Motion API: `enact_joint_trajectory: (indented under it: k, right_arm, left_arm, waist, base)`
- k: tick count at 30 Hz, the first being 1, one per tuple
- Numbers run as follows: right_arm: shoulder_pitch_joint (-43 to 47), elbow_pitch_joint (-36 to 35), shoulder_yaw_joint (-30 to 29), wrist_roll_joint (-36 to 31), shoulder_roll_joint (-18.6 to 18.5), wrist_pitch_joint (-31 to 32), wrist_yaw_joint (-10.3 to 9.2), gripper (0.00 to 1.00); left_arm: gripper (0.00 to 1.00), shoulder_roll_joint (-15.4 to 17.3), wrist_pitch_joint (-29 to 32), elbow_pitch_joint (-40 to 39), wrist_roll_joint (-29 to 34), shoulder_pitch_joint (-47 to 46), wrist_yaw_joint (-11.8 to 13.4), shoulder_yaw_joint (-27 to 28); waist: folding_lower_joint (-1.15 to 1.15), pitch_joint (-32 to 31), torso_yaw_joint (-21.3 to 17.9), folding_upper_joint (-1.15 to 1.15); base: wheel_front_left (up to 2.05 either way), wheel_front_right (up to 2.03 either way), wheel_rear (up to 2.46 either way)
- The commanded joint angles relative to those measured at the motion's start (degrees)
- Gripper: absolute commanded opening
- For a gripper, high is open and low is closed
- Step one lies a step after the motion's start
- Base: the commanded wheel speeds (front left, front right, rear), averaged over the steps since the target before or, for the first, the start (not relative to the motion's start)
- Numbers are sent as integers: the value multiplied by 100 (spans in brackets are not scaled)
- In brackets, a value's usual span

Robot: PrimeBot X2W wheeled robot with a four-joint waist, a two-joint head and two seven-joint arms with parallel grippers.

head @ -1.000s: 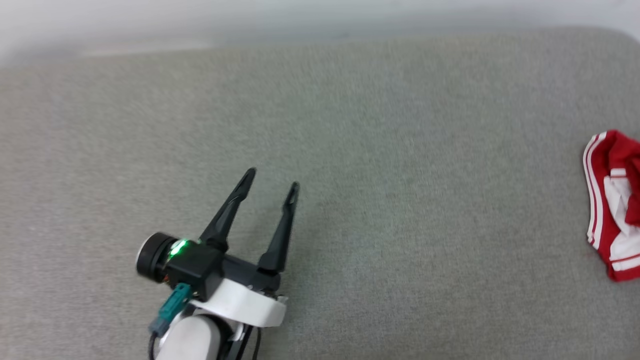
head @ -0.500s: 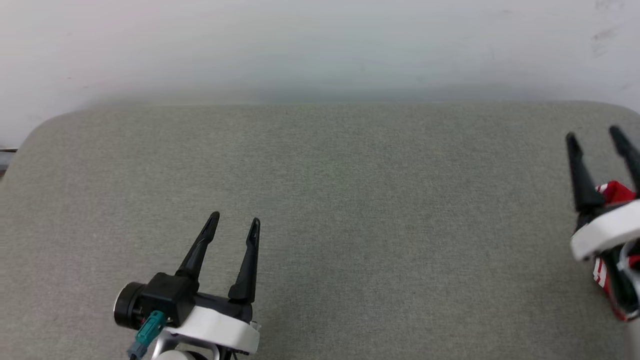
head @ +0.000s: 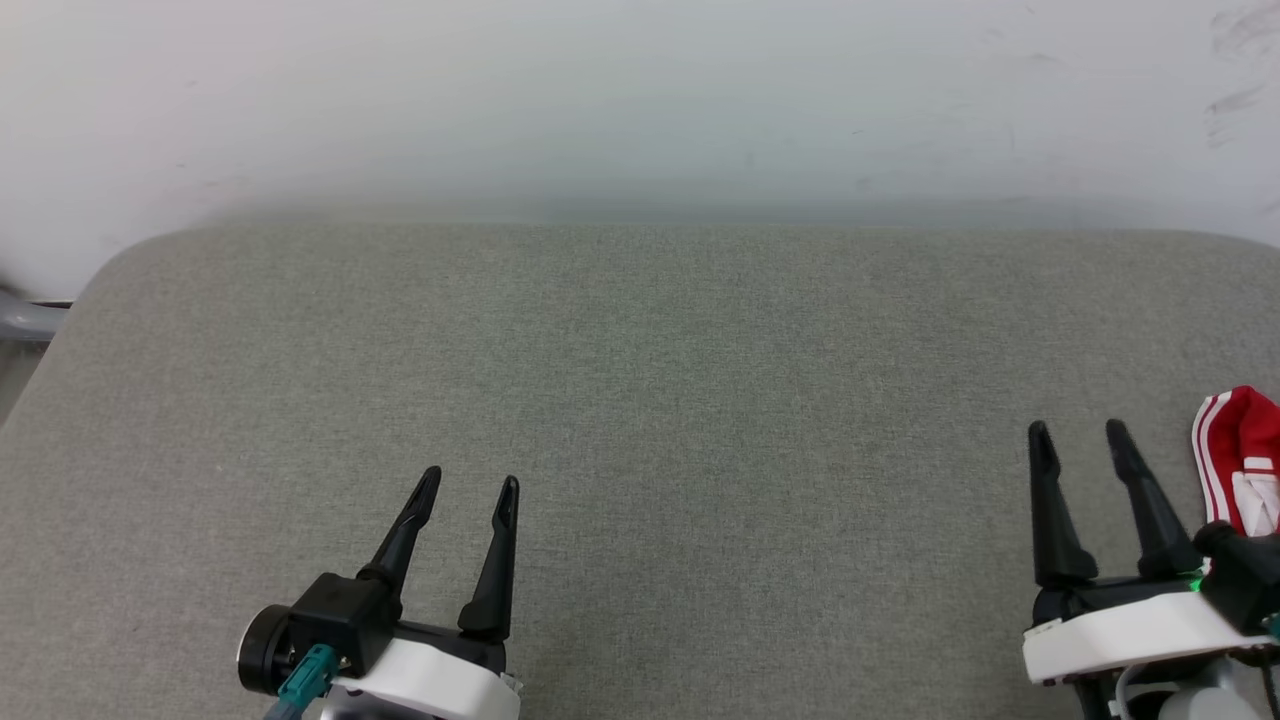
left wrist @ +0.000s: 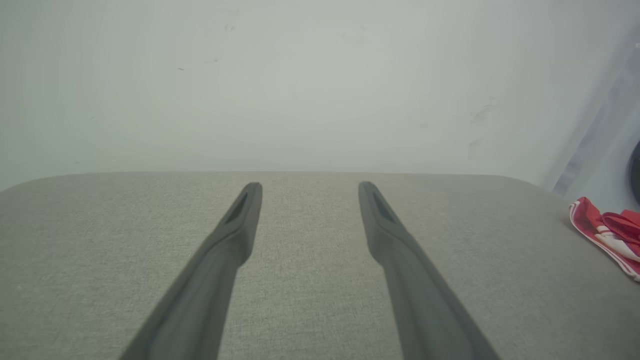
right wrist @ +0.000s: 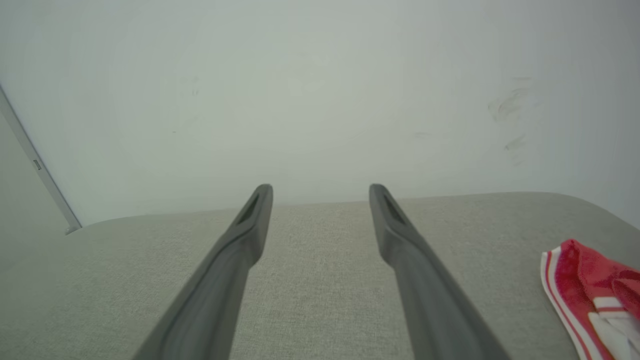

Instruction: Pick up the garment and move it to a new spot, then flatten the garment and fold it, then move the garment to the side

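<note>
The garment (head: 1240, 460), red with white striped trim, lies bunched at the far right edge of the grey surface in the head view; its lettering is hidden. It also shows at the right in the left wrist view as the garment (left wrist: 607, 232) and in the right wrist view as the garment (right wrist: 587, 295). My right gripper (head: 1080, 436) stands open just left of it, apart from it, holding nothing. My left gripper (head: 470, 485) is open at the lower left, far from the shirt. Each wrist view shows its own spread fingers (left wrist: 235, 220) and fingers (right wrist: 250, 220) over bare fabric.
A wide grey fabric-covered surface (head: 640, 400) with rounded back corners spans the view. A pale wall (head: 640, 90) rises right behind it. A grey metal part (head: 25, 318) pokes in at the left edge.
The head camera has tilted and turned, so the whole picture shifted. The right gripper came into view and dropped to the lower right, left of the garment. Both grippers stay open.
</note>
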Motion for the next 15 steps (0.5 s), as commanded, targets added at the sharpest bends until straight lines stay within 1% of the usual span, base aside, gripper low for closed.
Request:
enact_joint_trajectory:
  k: [1,15]
  right_arm:
    - [101,50,54,-50,68,-58,-5,100]
    - [41,97,88,-109,178,-148,-5,100]
  left_arm:
    - [100,-2,-12,25,-5,83,5,35]
    - [100,-13,-12,-63,172,66,5,78]
  waist:
    - [1,-3,-11,0]
    - [1,-1,-36,0]
  base:
    - [0,0,0]
    - [0,0,0]
